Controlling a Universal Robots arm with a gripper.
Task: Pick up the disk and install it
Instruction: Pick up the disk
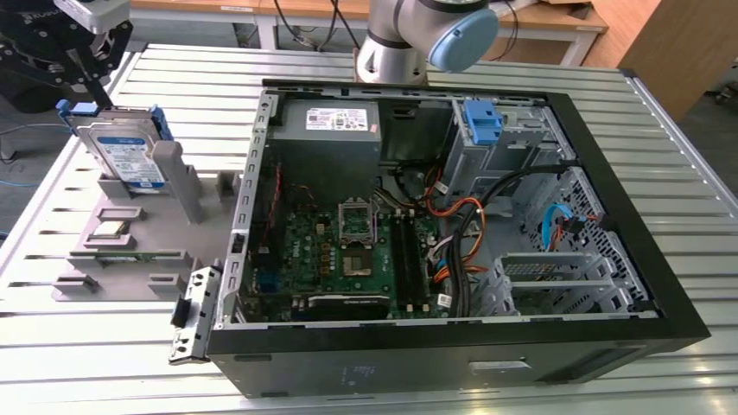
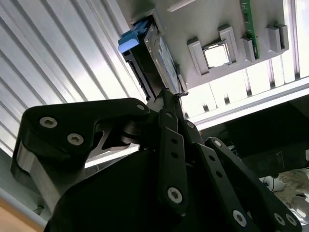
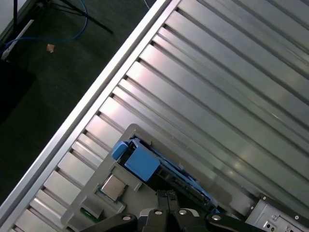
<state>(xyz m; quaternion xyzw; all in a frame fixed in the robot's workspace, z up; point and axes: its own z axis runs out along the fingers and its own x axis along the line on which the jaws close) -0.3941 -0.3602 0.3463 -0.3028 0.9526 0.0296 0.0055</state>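
The disk [image 1: 124, 151] stands on end in a grey holder [image 1: 127, 251] near the worktop's [image 1: 92, 363] edge at the exterior view's left, toward the far corner. Its long axis is roughly upright. Its broad face, with a white-and-blue label, is turned toward the worktop's near edge, and the blue carrier bracket frames its sides and top. In both wrist views the disk [image 2: 157, 48] [image 3: 140, 162] is seen end-on, with the blue tab uppermost. The hand [image 1: 92, 82] hangs at the disk's top end, and its tip [image 2: 167, 95] [image 3: 166, 195] is right at the disk's upper edge. It is clenched, but I cannot tell whether it touches the disk. An open computer case [image 1: 461, 216] lies mid-worktop, and the grey power-supply box [image 1: 328, 121] inside it bears a white sticker.
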